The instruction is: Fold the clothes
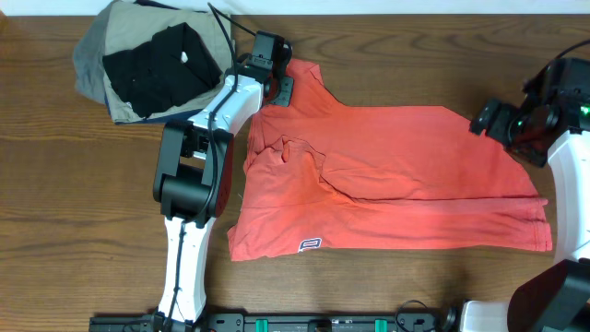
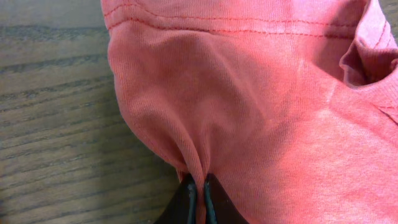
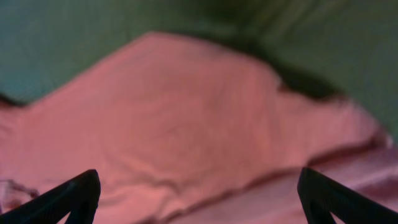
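A far corner of the shirt (image 1: 396, 175) is pinched in the left tool (image 2: 199, 186); its length is laid toward the right tool (image 1: 487, 120), held wide.

Obstacles: the T-shirt (image 1: 406, 175) covers the middle of the tabletop (image 1: 55, 212), edge to edge between the 2 arms. The left arm (image 1: 198, 175) lies along the shirt's left side, barring entry from there. 1 pile of folded garments (image 1: 147, 60) fills the far-left corner, just beside the left end effector (image 1: 277, 83), pinched on shirt fabric. The right end effector (image 1: 489, 120), jaws wide, hangs over the shirt's right end. Passable: bare wood along the near edge, the far edge, and the near-left quarter.
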